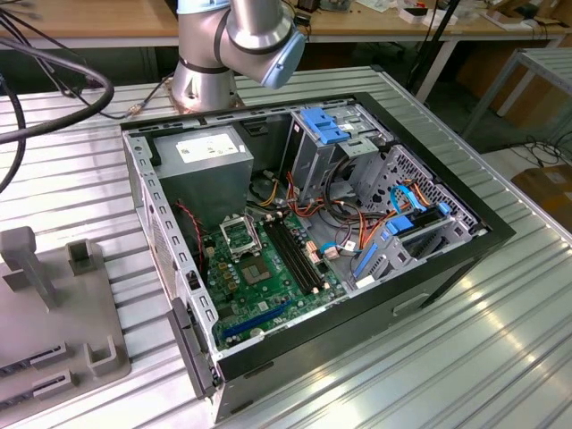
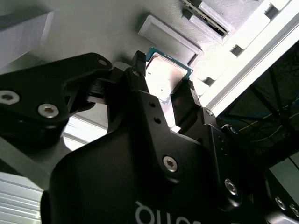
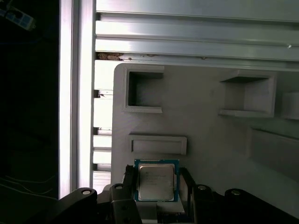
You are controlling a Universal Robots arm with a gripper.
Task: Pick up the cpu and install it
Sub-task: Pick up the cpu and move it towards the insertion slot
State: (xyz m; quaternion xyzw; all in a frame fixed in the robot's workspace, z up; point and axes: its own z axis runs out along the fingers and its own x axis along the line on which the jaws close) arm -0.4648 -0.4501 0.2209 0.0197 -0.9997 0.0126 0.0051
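The cpu (image 3: 156,181), a small square chip with a silver-grey top and a green rim, sits between the two black fingers of my gripper (image 3: 157,185) in both wrist views. One finger (image 3: 129,183) lies against one edge of the chip and the other finger against the opposite edge, so the gripper is shut on it. The cpu (image 2: 164,73) and gripper (image 2: 163,80) are just above the light grey holder tray (image 2: 93,32). In the exterior view the black-framed socket (image 1: 239,236) lies on the green motherboard (image 1: 268,286) inside the open computer case.
The holder tray (image 1: 54,304) with raised blocks and pockets lies on the ribbed metal table (image 1: 429,357) at the exterior view's left, beside the case (image 1: 429,259). The arm's base (image 1: 210,71) stands behind the case. Cables, drive cages and memory slots (image 1: 290,250) crowd around the socket.
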